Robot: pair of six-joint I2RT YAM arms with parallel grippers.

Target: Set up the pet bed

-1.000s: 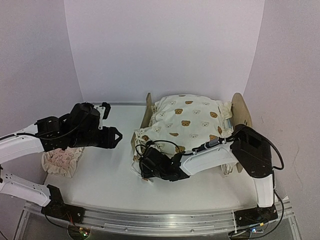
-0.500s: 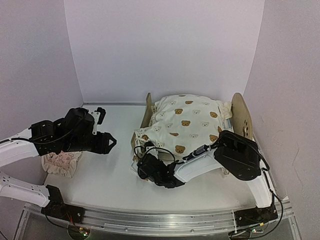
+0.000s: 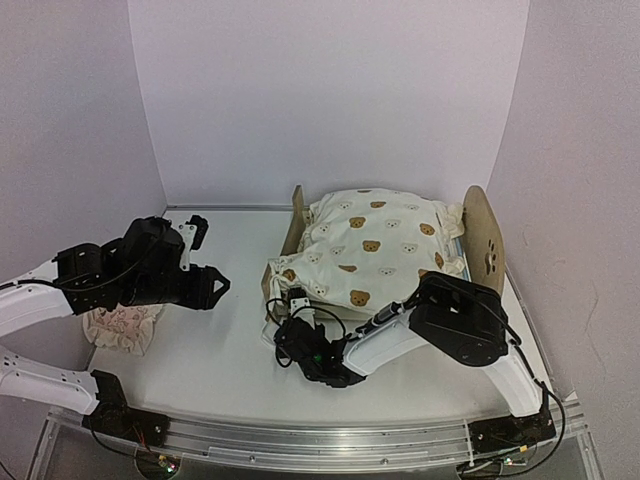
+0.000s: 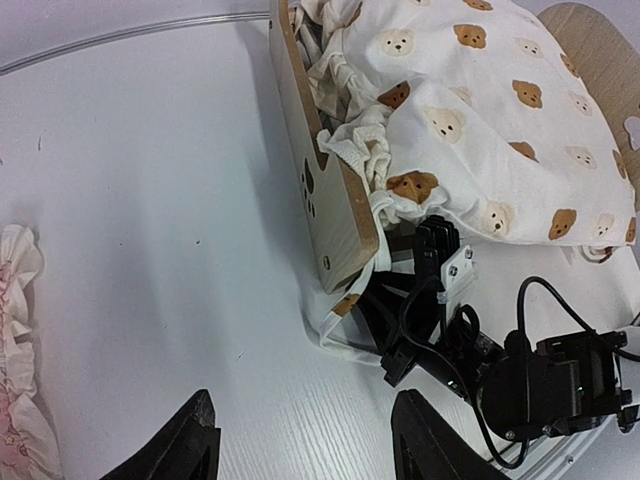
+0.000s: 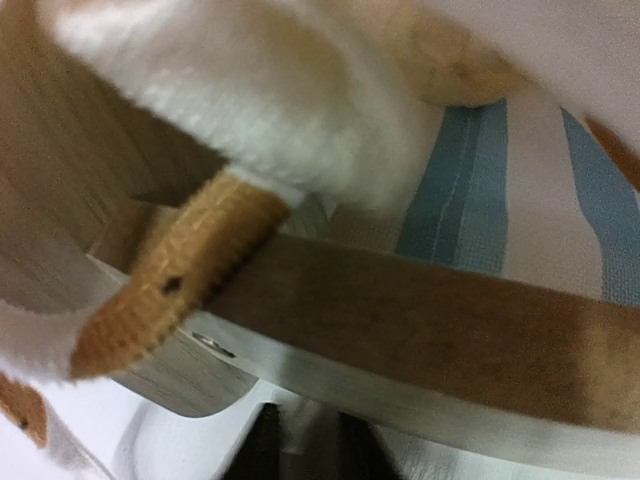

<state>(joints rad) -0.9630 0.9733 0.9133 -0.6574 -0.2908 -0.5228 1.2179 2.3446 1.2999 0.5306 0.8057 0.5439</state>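
Observation:
The pet bed (image 3: 485, 240) stands at the back right, its footboard (image 3: 293, 225) towards the middle. The cream bear-print quilt (image 3: 375, 245) is heaped over it and hides most of the mattress. My right gripper (image 3: 283, 328) is low at the near corner of the footboard. In the right wrist view its dark fingers (image 5: 265, 450) stand close together with white quilt cloth between them, below the side rail (image 5: 420, 310) and the striped mattress (image 5: 480, 180). My left gripper (image 3: 222, 284) is open and empty, hovering left of the bed.
The pinkish ruffled pillow (image 3: 122, 325) lies at the near left under my left arm and shows in the left wrist view (image 4: 20, 330). White walls close in the table on three sides. My right arm (image 3: 455, 320) lies along the bed's near side.
My right gripper has turned at the footboard corner. My left gripper has drawn back a little to the left and lower.

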